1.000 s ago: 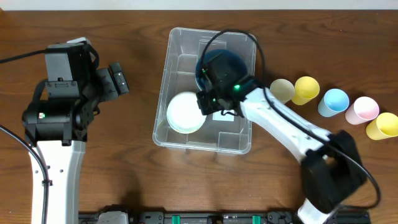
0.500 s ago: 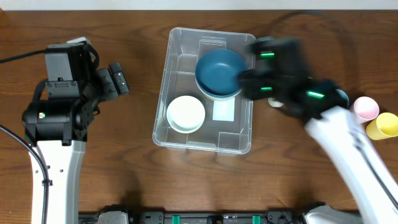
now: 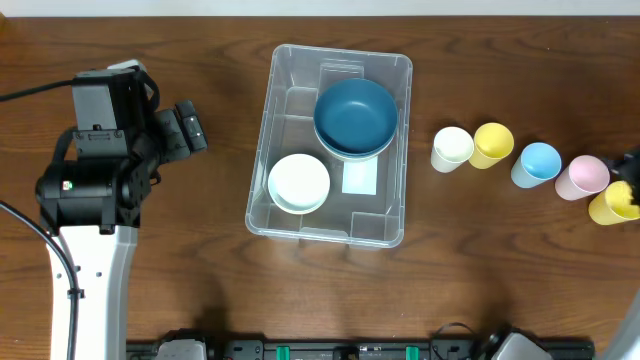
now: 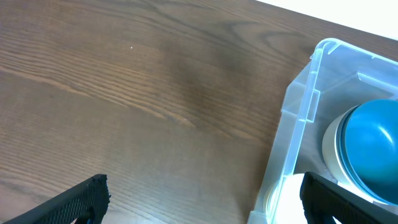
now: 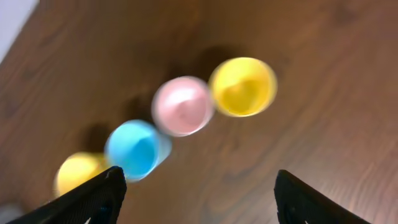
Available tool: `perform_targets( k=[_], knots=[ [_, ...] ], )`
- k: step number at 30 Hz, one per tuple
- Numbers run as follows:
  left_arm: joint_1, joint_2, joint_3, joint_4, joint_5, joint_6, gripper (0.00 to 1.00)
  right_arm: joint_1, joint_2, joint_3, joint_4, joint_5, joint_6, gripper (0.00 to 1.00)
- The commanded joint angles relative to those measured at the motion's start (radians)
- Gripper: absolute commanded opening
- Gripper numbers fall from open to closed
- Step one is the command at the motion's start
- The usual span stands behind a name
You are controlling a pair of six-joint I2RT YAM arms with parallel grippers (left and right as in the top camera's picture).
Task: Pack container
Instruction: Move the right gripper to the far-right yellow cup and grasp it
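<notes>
From the near edge of the desk [image 3: 200,265], the left gripper [image 3: 191,125] hangs over bare wood with its jaws spread wide and nothing between them, well apart from the one container [image 3: 262,150]. The container sits mid-desk, its long side running away from me. I count at least three bowls inside. A white bowl [image 3: 299,182] is at the near left, and the blue bowl [image 3: 355,117] is farther back. A paler rim shows under the blue bowl, and that is a third. A white label [image 3: 359,177] lies on the container's floor between them. Off to the right stand five cups [image 3: 537,163] in a slanting row: one cream, one yellow, one blue, one pink, one more yellow. The right gripper [image 5: 199,183] hovers above that row, jaws wide apart and empty.
</notes>
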State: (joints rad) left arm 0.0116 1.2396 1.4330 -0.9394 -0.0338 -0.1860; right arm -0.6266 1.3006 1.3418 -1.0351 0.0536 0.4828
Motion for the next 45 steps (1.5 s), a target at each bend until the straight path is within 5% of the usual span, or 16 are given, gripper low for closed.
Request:
perform_targets(
  k=[1,11,32,39,45],
  knots=[
    [0.005,0.003,0.002,-0.003,-0.012,-0.002,0.98,-0.083,0.084,-0.024,0.012,-0.025,0.049,0.76],
    [0.005,0.003,0.002,-0.003,-0.012,-0.002,0.98,-0.146,0.332,-0.024,0.059,-0.029,0.055,0.77],
    [0.005,0.003,0.002,-0.003,-0.012,-0.002,0.98,-0.281,0.498,-0.109,0.206,-0.130,0.013,0.69],
    [0.005,0.003,0.002,-0.003,-0.012,-0.002,0.98,-0.278,0.486,-0.108,0.209,-0.133,0.010,0.17],
    [0.005,0.003,0.002,-0.003,-0.012,-0.002,0.98,-0.256,0.353,-0.098,0.176,-0.178,0.021,0.01]
  ],
)
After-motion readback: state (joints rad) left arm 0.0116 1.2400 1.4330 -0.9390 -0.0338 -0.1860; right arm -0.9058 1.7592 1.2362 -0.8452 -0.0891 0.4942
